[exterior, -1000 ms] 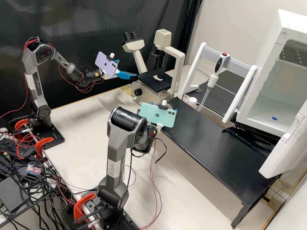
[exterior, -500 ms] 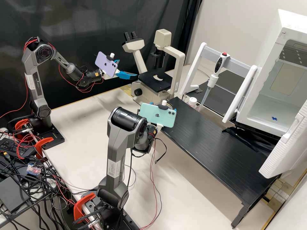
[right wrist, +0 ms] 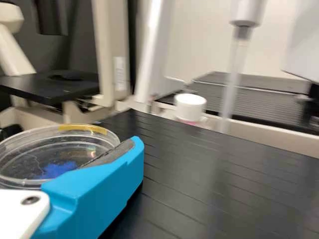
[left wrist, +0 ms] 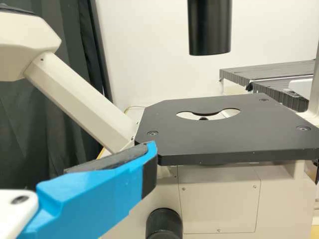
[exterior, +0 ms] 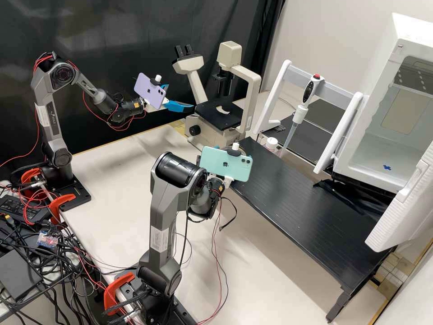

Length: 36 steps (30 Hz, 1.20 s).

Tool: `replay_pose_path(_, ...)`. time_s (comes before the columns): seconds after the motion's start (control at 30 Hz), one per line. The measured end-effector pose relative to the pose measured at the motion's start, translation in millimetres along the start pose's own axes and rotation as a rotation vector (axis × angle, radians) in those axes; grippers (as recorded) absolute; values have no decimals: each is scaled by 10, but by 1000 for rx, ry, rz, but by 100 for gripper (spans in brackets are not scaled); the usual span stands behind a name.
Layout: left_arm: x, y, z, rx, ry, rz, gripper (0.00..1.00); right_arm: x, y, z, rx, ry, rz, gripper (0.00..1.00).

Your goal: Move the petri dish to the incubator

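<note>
So your petri dish (right wrist: pixel 47 147) is over at the left edge of the right wrist view, gripped by the right gripper (exterior: pixel 227 182), with a blue finger right against its side. It's a shallow clear one, with a blue patch (right wrist: pixel 59 169) showing through and a yellow strip (right wrist: pixel 82 128) on the rim. Can't tell you how high it sits over the black platform (exterior: pixel 306 203), tbh.

In the high view you've got that gripper mid-frame, mostly tucked behind the mint phone (exterior: pixel 225 163), near the platform's upper left end.

Your left gripper (exterior: pixel 177 95) is up left of center in the high view, fingers spread apart, near the microscope (exterior: pixel 205 133). The purple phone (exterior: pixel 149 91) rides on that arm.

Your incubator (exterior: pixel 408 31) is at the upper right of the high view, standing open, with a blue mark (exterior: pixel 387 167) on its floor.
</note>
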Motion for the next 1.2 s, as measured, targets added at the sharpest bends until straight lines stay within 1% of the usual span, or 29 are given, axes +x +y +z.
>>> replay_pose_path(0.03, 0, 0, 0, 0, 0, 0, 100, -19, 41, 32, 1, -13, 12, 0)
replay_pose_path(0.13, 0, 0, 0, 0, 0, 0, 100, -98, 247, 217, 8, -92, 77, 0)
replay_pose_path(0.17, 0, 0, 0, 0, 0, 0, 100, -114, 292, 257, 13, -108, 93, 0)
replay_pose_path(0.2, 0, 0, 0, 0, 0, 0, 100, -148, 378, 337, 24, -138, 125, 0)
replay_pose_path(0.33, 0, 0, 0, 0, 0, 0, 100, -256, 646, 613, 35, -226, 215, 0)
replay_pose_path(0.4, 0, 0, 0, 0, 0, 0, 100, -291, 796, 761, 32, -270, 265, 0)
replay_pose_path(0.5, 0, 0, 0, 0, 0, 0, 100, -305, 1041, 968, 17, -317, 336, 0)
replay_pose_path(0.53, 0, 0, 0, 0, 0, 0, 100, -317, 1081, 1014, 17, -330, 350, 0)
replay_pose_path(0.6, 0, 0, 0, 0, 0, 0, 100, -336, 1296, 1165, 6, -368, 410, 0)
replay_pose_path(0.63, 0, 0, 0, 0, 0, 0, 100, -330, 1342, 1188, 3, -372, 421, 0)
replay_pose_path(0.73, 0, 0, 0, 0, 0, 0, 100, -345, 1603, 1319, -15, -403, 482, 0)
replay_pose_path(0.8, 0, 0, 0, 0, 0, 0, 100, -328, 1729, 1360, -12, -407, 509, 0)
replay_pose_path(0.87, 0, 0, 0, 0, 0, 0, 100, -282, 1911, 1392, 2, -402, 543, 0)
replay_pose_path(0.97, 0, 0, 0, 0, 0, 0, 100, -189, 2096, 1415, 26, -396, 564, 0)
replay_pose_path(1.03, 0, 0, 0, 0, 0, 0, 100, -96, 2237, 1437, 47, -393, 572, 0)
replay_pose_path(1.1, 0, 0, 0, 0, 0, 0, 100, -16, 2362, 1446, 58, -382, 581, 0)
replay_pose_path(1.2, 0, 0, 0, 0, 0, 0, 100, 147, 2554, 1505, 87, -390, 571, 0)
